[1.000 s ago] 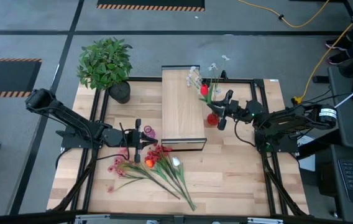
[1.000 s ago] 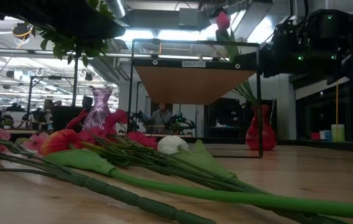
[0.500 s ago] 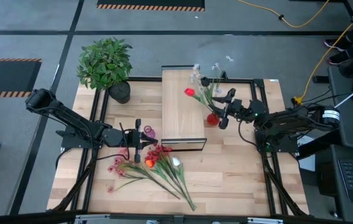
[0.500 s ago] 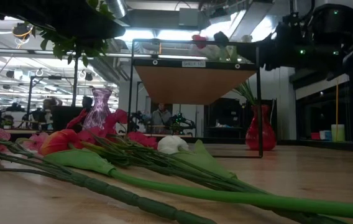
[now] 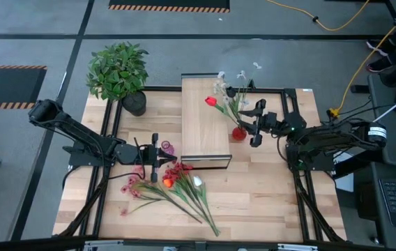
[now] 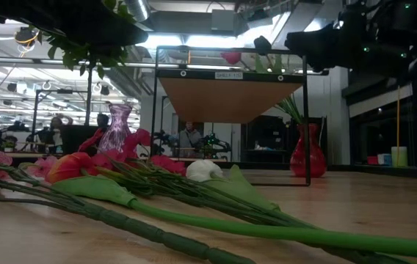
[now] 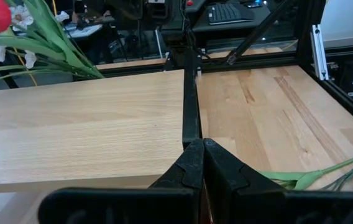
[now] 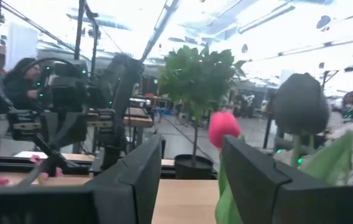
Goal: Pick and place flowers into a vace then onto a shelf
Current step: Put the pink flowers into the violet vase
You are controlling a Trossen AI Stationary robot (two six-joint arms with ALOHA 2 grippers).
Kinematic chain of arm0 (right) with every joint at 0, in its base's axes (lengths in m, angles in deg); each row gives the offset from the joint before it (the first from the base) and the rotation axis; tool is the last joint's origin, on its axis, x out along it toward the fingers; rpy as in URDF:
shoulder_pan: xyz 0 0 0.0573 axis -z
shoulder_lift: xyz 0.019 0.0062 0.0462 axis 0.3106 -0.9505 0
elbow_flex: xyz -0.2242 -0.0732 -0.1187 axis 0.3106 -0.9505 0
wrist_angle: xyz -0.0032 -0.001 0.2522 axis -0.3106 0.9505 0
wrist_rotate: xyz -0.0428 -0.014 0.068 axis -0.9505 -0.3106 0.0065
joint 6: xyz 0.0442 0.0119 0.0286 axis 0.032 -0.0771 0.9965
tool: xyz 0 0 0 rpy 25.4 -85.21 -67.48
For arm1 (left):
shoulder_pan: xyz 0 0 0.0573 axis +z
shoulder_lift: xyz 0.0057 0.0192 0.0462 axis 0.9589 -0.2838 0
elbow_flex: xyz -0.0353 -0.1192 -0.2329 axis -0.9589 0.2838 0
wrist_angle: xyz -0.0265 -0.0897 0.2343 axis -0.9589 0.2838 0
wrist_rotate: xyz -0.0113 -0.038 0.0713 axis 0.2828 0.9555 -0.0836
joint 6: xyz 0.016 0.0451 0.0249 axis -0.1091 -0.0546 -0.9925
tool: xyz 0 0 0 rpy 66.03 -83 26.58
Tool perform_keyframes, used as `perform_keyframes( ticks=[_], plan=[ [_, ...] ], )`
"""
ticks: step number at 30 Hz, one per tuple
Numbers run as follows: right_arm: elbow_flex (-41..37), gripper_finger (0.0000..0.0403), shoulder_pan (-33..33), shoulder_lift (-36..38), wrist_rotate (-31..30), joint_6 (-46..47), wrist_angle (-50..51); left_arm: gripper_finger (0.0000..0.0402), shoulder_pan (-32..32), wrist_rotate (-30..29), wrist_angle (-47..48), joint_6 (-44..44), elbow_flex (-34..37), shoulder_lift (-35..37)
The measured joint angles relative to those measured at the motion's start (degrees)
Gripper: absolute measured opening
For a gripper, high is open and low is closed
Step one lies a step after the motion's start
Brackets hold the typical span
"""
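Note:
A red vase stands on the table just right of the shelf. Its flowers lean out over the shelf, a red blossom and white ones. My right gripper hovers open just right of the vase, and the red blossom shows beyond its fingers. Loose flowers lie in a heap on the table near the front. My left gripper is shut and empty at the shelf's near left corner, beside a small purple vase.
A bushy potted plant stands at the table's far left corner. The shelf's thin black legs stand close to the red vase. Bare wood lies at the table's near right.
My right gripper has opened and let go of the red flower's stalk. It has drawn back a little toward the table's right edge and upward. The flower, upright a second ago, has tipped toward the shelf, so its blossom now hangs lower over the shelf top.

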Motion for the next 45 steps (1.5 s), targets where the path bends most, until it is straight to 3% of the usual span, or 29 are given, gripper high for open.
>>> perform_keyframes(
  ticks=[4, 16, 19, 30, 38, 45],
  plan=[
    [4.2, 0.0148, -1.1, 0.6, 0.0, 0.7, 10.5, 0.0004, 0.0, -0.1, 0.0, 0.0, 0.0, 0.0],
    [19.0, 0.0007, -6.7, 9.1, 0.0, -4.4, 36.7, 0.0004, 0.0, 0.0, 0.0, 0.0, 0.0, 0.0],
    [21.6, 0.0009, -9.2, 12.1, -2.3, -5.1, 46.1, 0.0004, 0.0, 0.0, 0.0, 0.0, 0.0, 0.0],
    [30.4, 0.0002, -24.0, 15.9, -21.9, -3.2, 73.8, 0.0004, 0.0, 0.0, 1.6, 0.1, 0.0, 0.0],
    [28.8, 0.0002, -36.1, 15.8, -25.7, 1.2, 76.7, 0.0003, -0.7, 1.3, 12.3, 10.8, -1.2, 0.0],
    [25.8, 0.0002, -43.8, 13.8, -32.1, 5.7, 74.7, 0.0003, -5.6, -4.4, 33.4, 19.1, -13.7, -2.8]
  ],
)
